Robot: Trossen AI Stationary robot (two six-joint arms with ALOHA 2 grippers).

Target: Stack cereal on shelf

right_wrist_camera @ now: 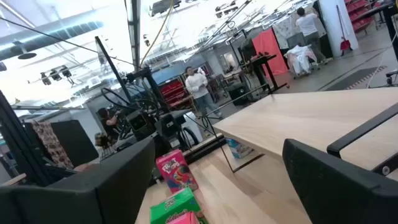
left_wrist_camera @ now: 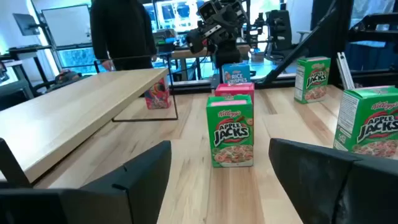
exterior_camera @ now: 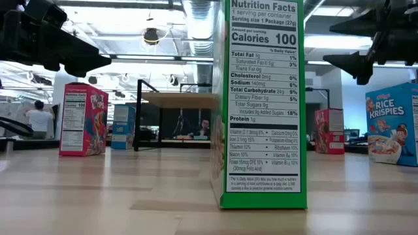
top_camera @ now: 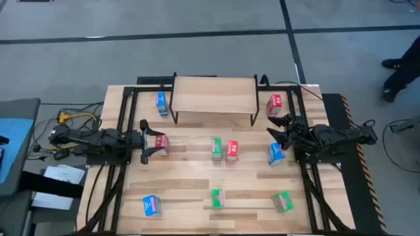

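Jaws of both grippers stand apart, left (top_camera: 146,139) beside a red box (top_camera: 161,144).

A robotics lab or workshop: exposed ceiling ducts (exterior_camera: 196,16) at twelve o'clock, strip lights, red tool racks (right_wrist_camera: 174,93), monitors (left_wrist_camera: 168,11), and people (right_wrist_camera: 198,87) standing beyond the counter (top_camera: 197,187).

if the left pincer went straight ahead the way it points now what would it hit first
Probably the green Apple Jacks box, standing upright dead ahead of the open left pincer. A red box stands right behind it. Depth is hard to judge.
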